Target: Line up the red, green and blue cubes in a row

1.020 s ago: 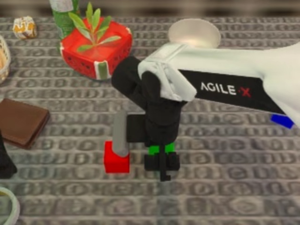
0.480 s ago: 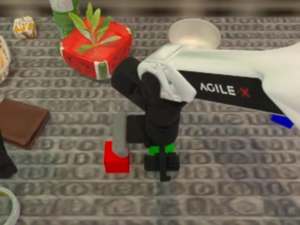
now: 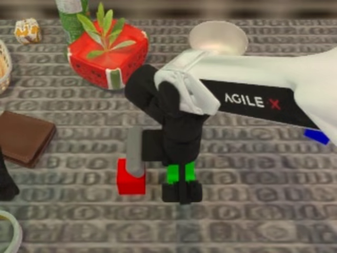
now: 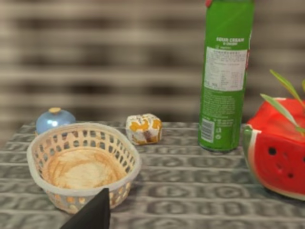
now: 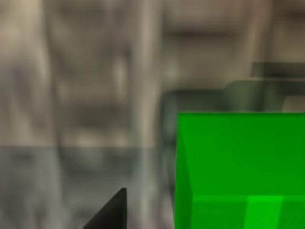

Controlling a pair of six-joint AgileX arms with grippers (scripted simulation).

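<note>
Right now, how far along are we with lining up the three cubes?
Done: the red cube sits on the table near the middle. In hand: the right tool is at the green cube, just right of the red one; I cannot tell whether it grips it. Left: the blue cube lies far right, half hidden under the right arm, not yet in the row. The left arm is parked at the left edge.

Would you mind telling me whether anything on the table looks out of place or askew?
Nothing stands out. The red cube and green cube sit flat beside each other, the blue cube lies mostly hidden under the right arm, and the watermelon pot stands upright.
</note>
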